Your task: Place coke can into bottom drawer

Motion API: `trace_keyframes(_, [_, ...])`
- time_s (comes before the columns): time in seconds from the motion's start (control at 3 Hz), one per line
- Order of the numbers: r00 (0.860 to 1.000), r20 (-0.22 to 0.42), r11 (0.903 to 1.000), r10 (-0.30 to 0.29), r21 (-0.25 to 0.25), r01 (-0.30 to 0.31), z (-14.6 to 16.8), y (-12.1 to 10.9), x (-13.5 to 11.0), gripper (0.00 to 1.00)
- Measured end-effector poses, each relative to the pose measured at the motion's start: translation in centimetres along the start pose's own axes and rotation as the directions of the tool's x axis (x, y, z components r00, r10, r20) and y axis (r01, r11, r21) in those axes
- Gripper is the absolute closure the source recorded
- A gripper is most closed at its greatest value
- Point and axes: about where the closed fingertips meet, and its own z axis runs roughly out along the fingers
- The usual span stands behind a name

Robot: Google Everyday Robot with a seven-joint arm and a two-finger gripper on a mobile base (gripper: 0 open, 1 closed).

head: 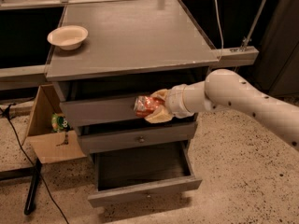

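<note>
The coke can point(144, 105) is red with white lettering and lies sideways in my gripper point(152, 107), whose yellowish fingers point(160, 116) are shut on it. I hold it in front of the top drawer's face, well above the bottom drawer point(142, 174). The bottom drawer is pulled out, with a dark inside and a plain grey front point(145, 193). My white arm point(233, 99) reaches in from the right.
A white bowl point(68, 36) sits on the cabinet top point(135, 31) at the back left. Two shallower grey drawers point(135, 138) are above the open one. An open cardboard box point(50, 134) with a green item stands on the floor at the left, beside a black cable and stand leg point(32, 190).
</note>
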Motion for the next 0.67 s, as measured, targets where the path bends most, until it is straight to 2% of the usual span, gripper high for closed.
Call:
trace_keyframes(0.33, [1.0,-0.013,0.9995,-0.014,-0.028,0.014,2.8,1.5,2.5,1.0])
trace_keyframes(0.67, [0.998,-0.06,0.9985,-0.024,-0.051,0.021,5.6,2.9,5.4,1.0])
